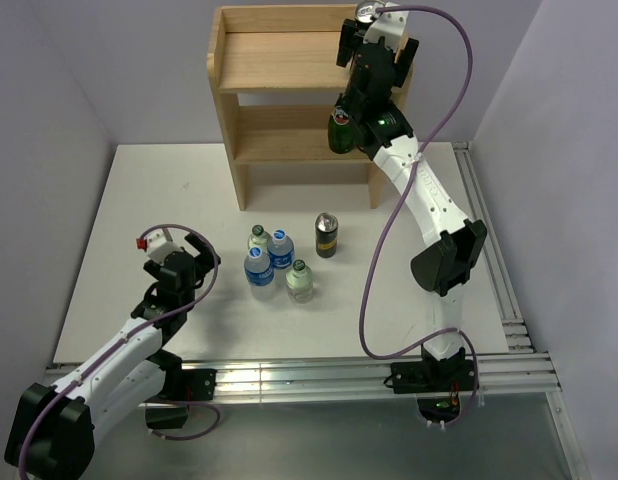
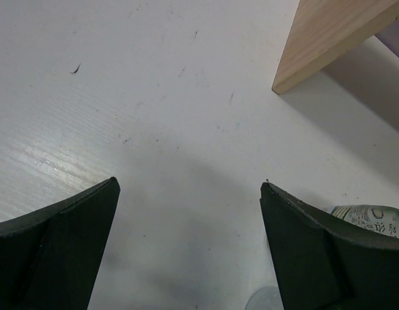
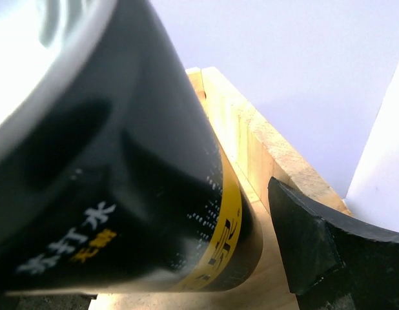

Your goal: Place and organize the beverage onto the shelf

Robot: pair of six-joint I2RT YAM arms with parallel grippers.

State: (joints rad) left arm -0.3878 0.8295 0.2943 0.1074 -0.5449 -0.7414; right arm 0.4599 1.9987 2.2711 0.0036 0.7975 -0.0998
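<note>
The wooden shelf (image 1: 269, 50) stands at the back of the table. My right gripper (image 1: 374, 32) is at the right end of its top board, open around a dark can with a yellow band (image 1: 367, 12) that stands on the board (image 3: 277, 294). In the right wrist view the can (image 3: 141, 187) fills the left, and one finger (image 3: 316, 252) stands apart from it. On the table are a second dark can (image 1: 326, 235), two blue-labelled water bottles (image 1: 280, 248) (image 1: 258, 266) and two green-capped bottles (image 1: 257, 235) (image 1: 300, 281). My left gripper (image 1: 194, 262) (image 2: 190, 187) is open and empty, left of them.
A dark green glass bottle with a red label (image 1: 339, 130) stands on the shelf's lower tier, partly hidden by my right arm. A shelf leg (image 2: 328, 45) and a clear bottle (image 2: 370, 218) show in the left wrist view. Walls enclose the white table (image 1: 149, 200).
</note>
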